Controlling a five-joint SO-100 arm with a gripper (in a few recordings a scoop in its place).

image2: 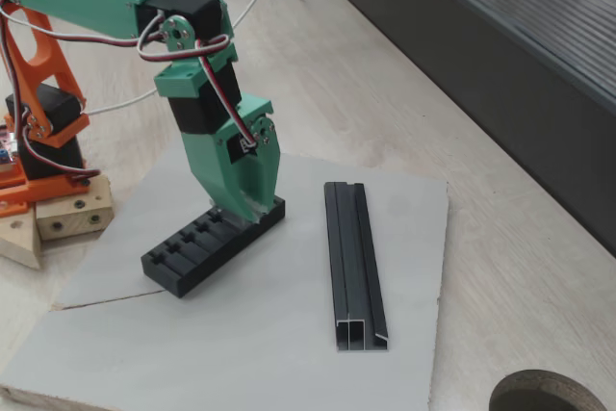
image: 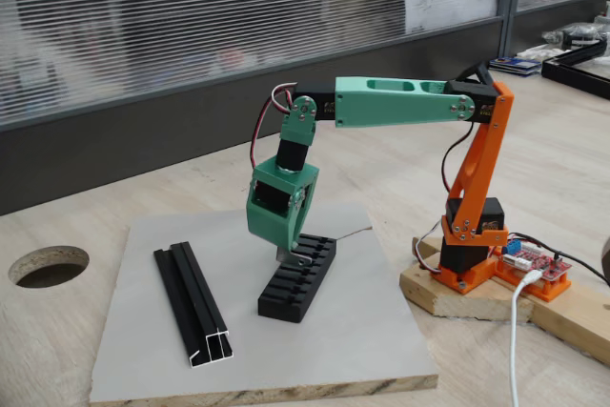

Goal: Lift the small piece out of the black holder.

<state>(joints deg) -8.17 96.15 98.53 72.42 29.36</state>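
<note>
**Pincer down on the far end of the slotted block**

I take the black holder point(image: 298, 279) as my landmark and go from left to right in the fixed view that looks at me from the front. Well to the left of the holder, a round hole point(image: 49, 265) is cut into the wooden table point(image: 400, 178). Nearer, left of the holder and apart from it, lies a long black channel rail point(image: 193, 303), its open cut end toward the camera. Rail and holder both rest on a grey board point(image: 353, 340). The holder lies at a slant on that board, its row of cross slots facing up.

My pincer point(image: 286, 253) comes down from above onto the holder's far end, its tips at the slots there. In the other fixed view the same holds: my pincer point(image2: 252, 207) meets the holder point(image2: 214, 244) at the end next to the rail point(image2: 355, 264). The fingers are drawn almost shut, but I cannot tell whether they have hold of anything. The small piece is too small and too hidden by my green fingers to make out; I cannot say where in the holder it sits.

Right of the holder stands my orange base point(image: 469, 235), clamped on a wooden block point(image: 457, 297) off the board's edge.
</note>
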